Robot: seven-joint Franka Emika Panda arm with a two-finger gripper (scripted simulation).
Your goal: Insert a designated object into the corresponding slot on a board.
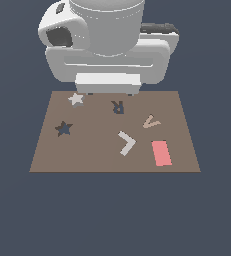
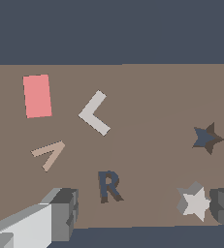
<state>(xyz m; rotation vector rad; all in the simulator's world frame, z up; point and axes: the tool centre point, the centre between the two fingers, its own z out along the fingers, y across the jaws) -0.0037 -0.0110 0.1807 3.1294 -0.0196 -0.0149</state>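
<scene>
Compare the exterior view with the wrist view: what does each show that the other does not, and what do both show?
Only the exterior view shows the arm's bulky white body looming over the far edge of the board.

Only the wrist view shows the tool close up, its grey fingers spread wide, one beside the star piece.

Both show the board, the star piece, the dark star slot, the R cutout, the tan V cutout, the white chevron and the pink rectangle.
</scene>
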